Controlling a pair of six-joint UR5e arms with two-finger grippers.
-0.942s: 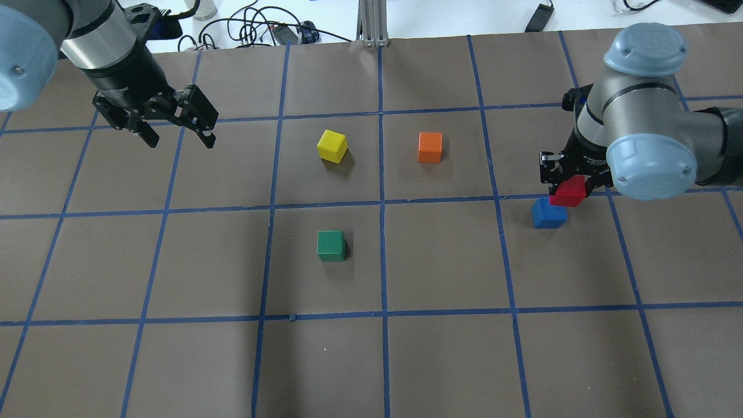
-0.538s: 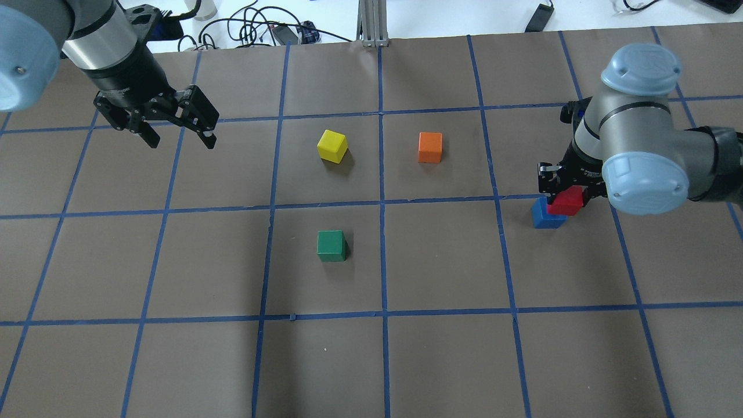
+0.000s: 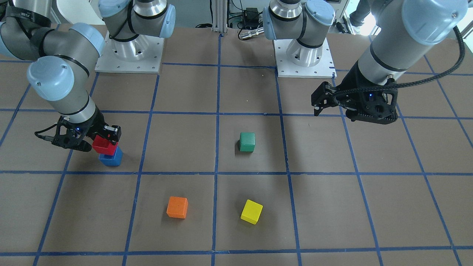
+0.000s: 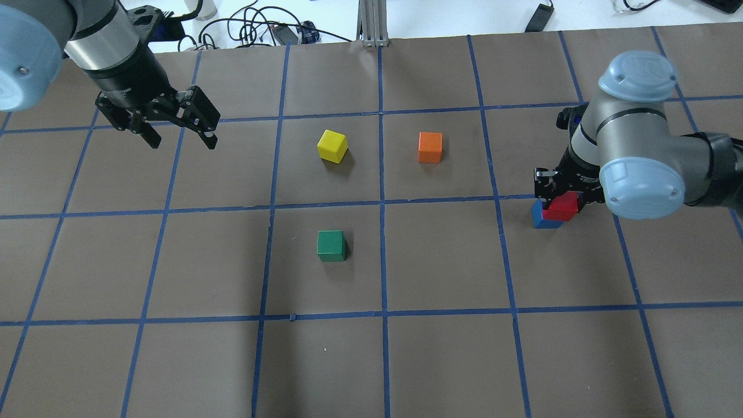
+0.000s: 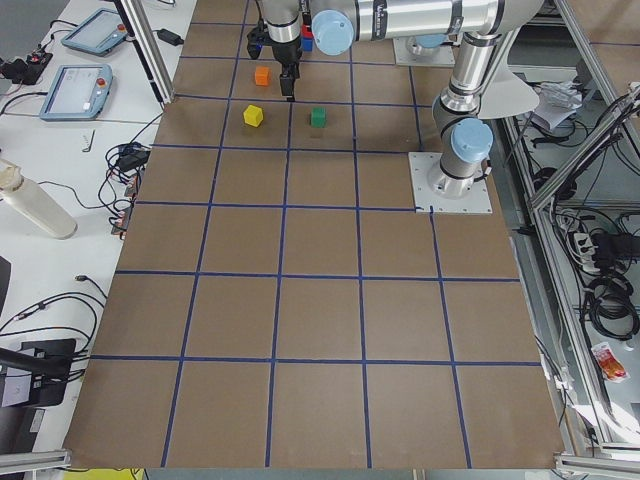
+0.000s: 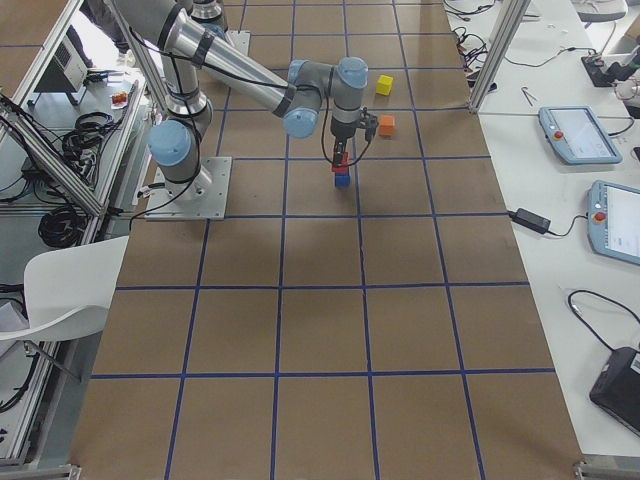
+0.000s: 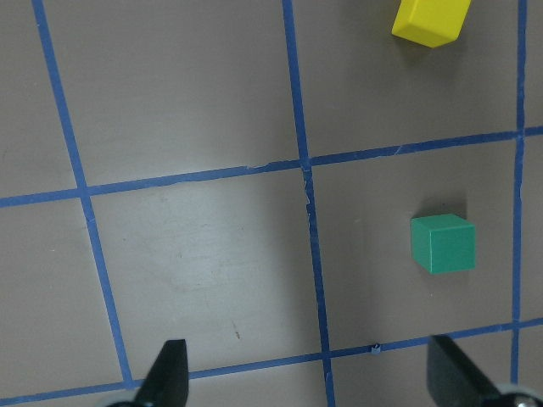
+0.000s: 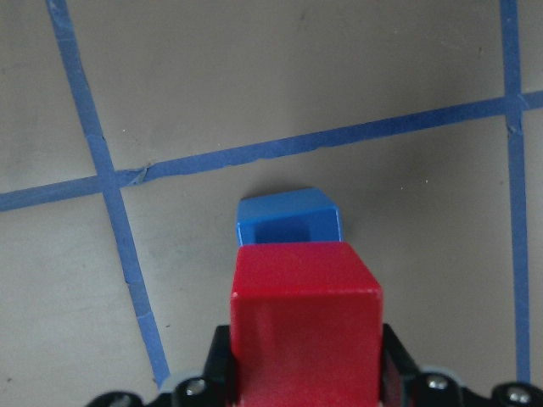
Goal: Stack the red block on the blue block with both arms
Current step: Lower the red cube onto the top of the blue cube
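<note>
The right gripper, at the right of the overhead view, has its black fingers clamped on the small matte red cube; that cube hangs over the small matte blue cube and covers most of its top; whether the two touch I cannot tell; the blue cube sits on the brown paper-covered table, just below a blue tape line; the left gripper, upper left, hovers with fingers spread apart, holding nothing; a green cube, yellow cube and orange cube lie near the centre, well apart.

Silver-grey arms, light-blue joint caps, black end effectors, black cable.
</note>
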